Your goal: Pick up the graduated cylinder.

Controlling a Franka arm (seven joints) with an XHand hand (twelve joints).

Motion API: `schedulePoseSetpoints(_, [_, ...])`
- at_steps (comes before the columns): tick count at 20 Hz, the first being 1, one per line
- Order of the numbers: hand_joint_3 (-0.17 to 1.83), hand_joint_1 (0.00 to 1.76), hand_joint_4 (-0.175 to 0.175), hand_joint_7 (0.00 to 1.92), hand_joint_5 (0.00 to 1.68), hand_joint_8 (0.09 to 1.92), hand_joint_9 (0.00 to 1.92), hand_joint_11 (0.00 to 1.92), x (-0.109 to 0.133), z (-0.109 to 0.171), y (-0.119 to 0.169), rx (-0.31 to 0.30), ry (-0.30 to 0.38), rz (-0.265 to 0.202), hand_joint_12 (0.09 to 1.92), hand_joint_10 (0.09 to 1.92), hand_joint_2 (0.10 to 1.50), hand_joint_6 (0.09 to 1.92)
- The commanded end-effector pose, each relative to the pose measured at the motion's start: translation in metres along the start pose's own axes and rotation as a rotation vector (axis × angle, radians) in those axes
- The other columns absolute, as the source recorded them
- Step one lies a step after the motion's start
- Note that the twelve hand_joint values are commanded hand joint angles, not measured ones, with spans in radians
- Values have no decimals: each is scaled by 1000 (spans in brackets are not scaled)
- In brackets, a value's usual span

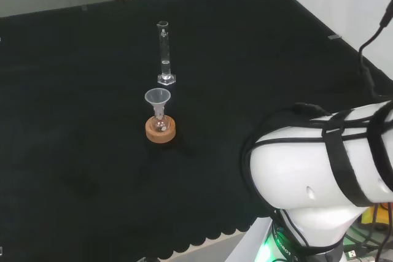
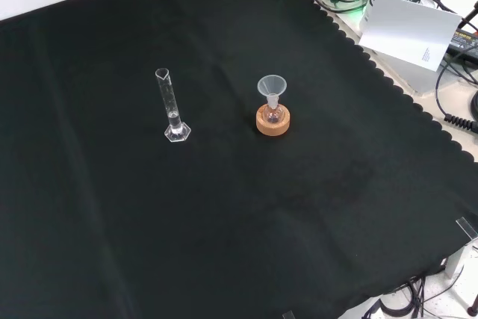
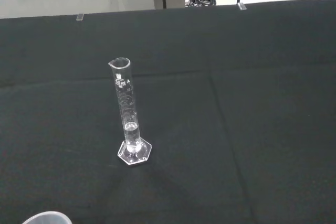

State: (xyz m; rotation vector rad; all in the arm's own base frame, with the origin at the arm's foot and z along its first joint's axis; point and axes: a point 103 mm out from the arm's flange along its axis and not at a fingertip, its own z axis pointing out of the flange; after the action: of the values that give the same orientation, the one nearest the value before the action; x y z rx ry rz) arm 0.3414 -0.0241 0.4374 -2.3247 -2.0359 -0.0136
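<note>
In the front view, going from left to right, the first thing is the tall glass tube (image 2: 173, 108). This is the measuring tube from the task. It stands straight up on its flat six-sided foot, on the black cloth of the tabletop (image 2: 112, 229). It has a little clear water at the bottom. Nothing touches it.

To its right, near but apart, is a small round glass bottle (image 2: 272, 113). The bottle sits in a brown cork ring (image 2: 272, 124). A clear funnel (image 2: 272, 86) stands in the neck of the bottle.

In the head view, the tall glass tube (image 1: 164, 53) is farther away, and the bottle with the funnel (image 1: 158, 97) in its cork ring (image 1: 161, 130) is closer. On the right side of that view is the big white arm (image 1: 319, 157) with black straps.

In the wrist view, the tall glass tube (image 3: 129, 114) stands in the middle of the cloth with thin lines marked up its side. The rim of the funnel (image 3: 46, 217) peeks in at one edge.

I cannot tell how the fingers are set.
</note>
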Motion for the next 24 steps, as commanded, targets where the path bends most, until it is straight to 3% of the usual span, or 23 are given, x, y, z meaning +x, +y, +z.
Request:
schedulePoseSetpoints(1, [1, 205, -39, 31, 208, 529, 475, 141, -20, 41, 48, 2, 61, -11, 1361, 87, 1315, 87])
schedulePoseSetpoints(5, [-13, 271, -42, 47, 216, 554, 478, 160, -28, 63, 87, -8, 88, -48, 1356, 150, 1287, 87])
schedulePoseSetpoints(9, [-43, 342, -45, 55, 224, 596, 344, 171, -34, 93, 127, 9, 134, -75, 1362, 536, 1258, 87])
schedulePoseSetpoints(11, [-56, 370, -46, 55, 224, 604, 314, 173, -36, 109, 142, 20, 159, -83, 1363, 617, 1243, 87])
schedulePoseSetpoints(24, [-95, 466, -52, 80, 237, 624, 338, 216, -29, 200, 187, 77, 281, -176, 1359, 671, 1196, 87])
